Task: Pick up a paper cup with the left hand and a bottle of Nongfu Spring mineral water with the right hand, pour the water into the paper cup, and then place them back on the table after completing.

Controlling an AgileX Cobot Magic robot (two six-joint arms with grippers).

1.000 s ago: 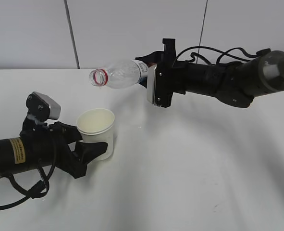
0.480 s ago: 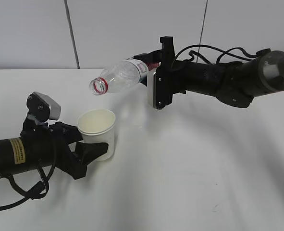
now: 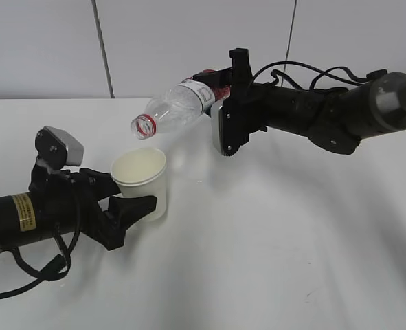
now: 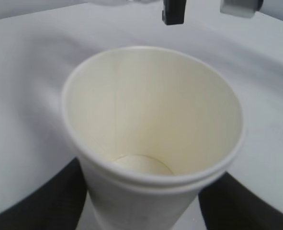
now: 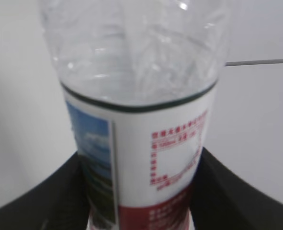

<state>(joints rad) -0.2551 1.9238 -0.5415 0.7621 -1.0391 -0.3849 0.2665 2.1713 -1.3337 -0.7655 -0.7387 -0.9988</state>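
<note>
The white table (image 3: 278, 261) carries nothing but the two arms' work, which is the pouring step. The right hand (image 3: 220, 93) has its two black fingers clamped around the labelled lower body of the Nongfu Spring bottle (image 3: 178, 106), held in the air and tipped so its uncapped, red-ringed mouth points down and to the left, above and just behind the paper cup (image 3: 142, 184). The left hand (image 3: 123, 206) pinches that cup low on its wall; the cup is upright and seems to sit at or just above the tabletop, which of the two I cannot tell. The left wrist view shows the cup's inside dry, with a bare bottom. The bottle looks clear and holds water; no stream is visible. Next, I judge, the bottle mouth should come forward over the cup's rim and tip steeper, while the cup is kept steady and level.
</note>
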